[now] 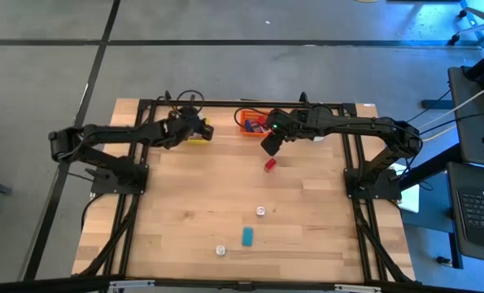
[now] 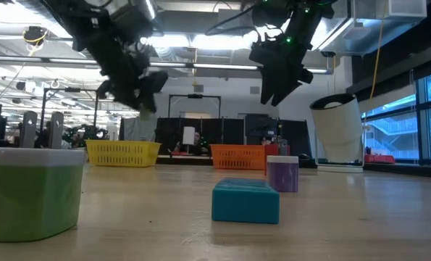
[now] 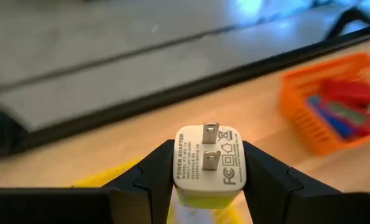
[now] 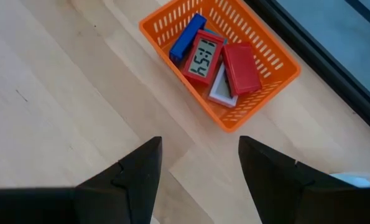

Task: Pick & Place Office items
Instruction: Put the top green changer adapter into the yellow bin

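Note:
My left gripper (image 1: 189, 127) is over the yellow tray (image 1: 198, 133) at the table's far edge, shut on a small white power adapter (image 3: 209, 163) with a yellow-green base. My right gripper (image 1: 268, 146) hangs open beside the orange tray (image 4: 222, 59), nothing between its fingers. That tray holds a red clock (image 4: 201, 57), a red block and a blue piece. A red item (image 1: 269, 163) lies on the table near my right gripper. A white cube (image 1: 261, 211), a teal block (image 1: 247, 236) and another white cube (image 1: 221, 250) lie nearer the front. My left gripper pinches the adapter's two opposite side faces (image 3: 180, 168) between its two fingers (image 3: 150, 177). The pronged face points back, toward the wrist. The fingers slant downward, coming from the table's left. The adapter is lifted clear above the yellow tray (image 3: 107, 182).
A black frame rail (image 1: 250, 103) runs along the table's far edge behind both trays. In the low view a white round container (image 2: 337, 130) stands at the far right. A green-and-white block (image 2: 30, 192) and a lilac cube (image 2: 282, 174) sit near the front.

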You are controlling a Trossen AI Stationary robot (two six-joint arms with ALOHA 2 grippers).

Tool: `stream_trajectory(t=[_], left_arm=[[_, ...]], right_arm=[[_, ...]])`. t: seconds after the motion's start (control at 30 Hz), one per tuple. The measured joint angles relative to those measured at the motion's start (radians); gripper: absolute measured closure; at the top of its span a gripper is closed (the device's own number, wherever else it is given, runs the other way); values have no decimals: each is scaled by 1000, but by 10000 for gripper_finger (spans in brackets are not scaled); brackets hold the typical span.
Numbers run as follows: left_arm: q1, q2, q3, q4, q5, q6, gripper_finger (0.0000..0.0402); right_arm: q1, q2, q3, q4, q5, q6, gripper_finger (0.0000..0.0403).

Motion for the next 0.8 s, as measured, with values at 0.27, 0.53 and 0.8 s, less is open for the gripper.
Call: stream_trajectory(t=[0.27,0.53,0.8], left_arm=[[158,8,0,-231,112,-144,243],[198,49,-1,-167,157,-125,246],[198,136,2,-140,176,-124,244]], right_arm=[[0,0,0,32,0,7,186],[0,0,0,50,0,7,186],[0,0,0,50,0,11,186]])
